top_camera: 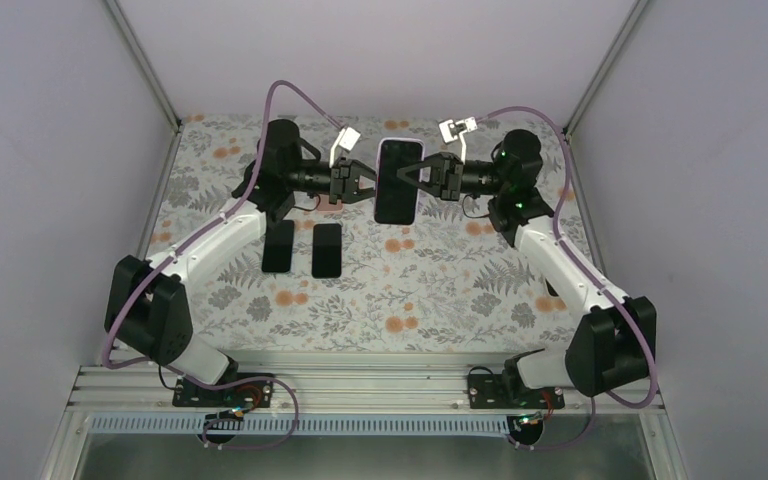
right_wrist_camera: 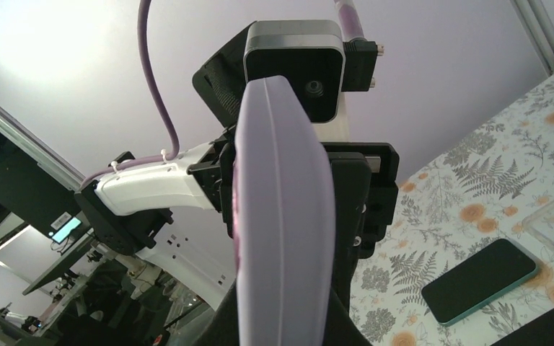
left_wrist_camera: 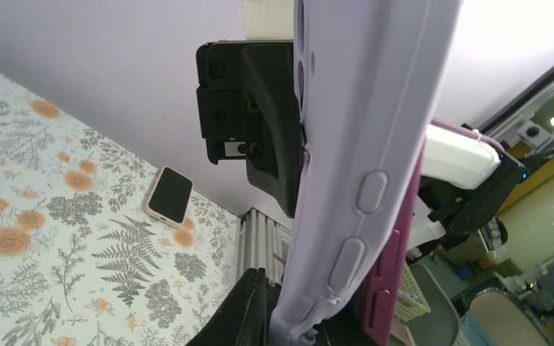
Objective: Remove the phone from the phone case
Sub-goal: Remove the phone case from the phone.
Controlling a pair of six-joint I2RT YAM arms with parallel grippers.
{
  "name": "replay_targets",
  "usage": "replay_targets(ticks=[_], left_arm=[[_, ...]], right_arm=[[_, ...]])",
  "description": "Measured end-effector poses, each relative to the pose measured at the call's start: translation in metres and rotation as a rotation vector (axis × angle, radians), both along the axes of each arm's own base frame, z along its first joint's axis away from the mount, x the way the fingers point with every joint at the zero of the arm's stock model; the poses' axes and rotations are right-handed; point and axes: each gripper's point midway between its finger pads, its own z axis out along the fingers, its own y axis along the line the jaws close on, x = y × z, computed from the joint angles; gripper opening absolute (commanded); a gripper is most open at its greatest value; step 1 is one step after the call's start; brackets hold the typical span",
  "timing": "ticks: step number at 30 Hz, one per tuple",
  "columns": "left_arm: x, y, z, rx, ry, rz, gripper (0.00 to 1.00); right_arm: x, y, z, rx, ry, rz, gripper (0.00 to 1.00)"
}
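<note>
Phone [top_camera: 398, 181] in its lilac case [left_wrist_camera: 375, 144] hangs mid-air, my left gripper [top_camera: 368, 187] and right gripper [top_camera: 412, 176] pinching opposite edges.

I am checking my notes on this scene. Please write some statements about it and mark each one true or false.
1. The left gripper and the right gripper both grip the lilac phone case. True.
2. The phone case rests flat on the table. False: it is held in the air, above the table.
3. Two dark phones lie side by side on the table, near the left arm. True.
4. The table has a plain white top. False: it shows a pattern of flowers and ferns.
5. The right gripper is open and empty. False: it is shut on the phone case.
</note>
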Motion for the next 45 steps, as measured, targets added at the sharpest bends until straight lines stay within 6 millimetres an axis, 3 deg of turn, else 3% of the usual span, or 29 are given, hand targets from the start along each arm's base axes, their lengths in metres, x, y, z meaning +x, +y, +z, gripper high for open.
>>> replay_targets(ticks=[4,12,22,30,34,45], left_arm=[[0.004,0.001,-0.003,-0.012,0.024,0.025,0.03],[0.02,0.008,-0.007,-0.034,0.096,0.101,0.02],[0.046,0.024,-0.015,-0.031,0.176,0.218,0.02],[0.072,0.039,-0.032,-0.006,0.279,0.326,0.02],[0.078,0.04,-0.039,0.004,0.305,0.35,0.02],[0.087,0.037,-0.059,0.028,0.378,0.361,0.02]], right_arm=[[0.007,0.0,-0.003,-0.023,0.036,-0.009,0.21],[0.015,-0.005,-0.006,-0.057,0.052,-0.033,0.42],[0.035,-0.021,0.012,-0.092,-0.051,-0.147,0.98],[0.039,-0.021,0.018,-0.206,-0.262,-0.309,1.0],[0.036,-0.011,0.009,-0.289,-0.348,-0.35,0.98],[0.029,0.023,-0.023,-0.54,-0.612,-0.425,0.84]])
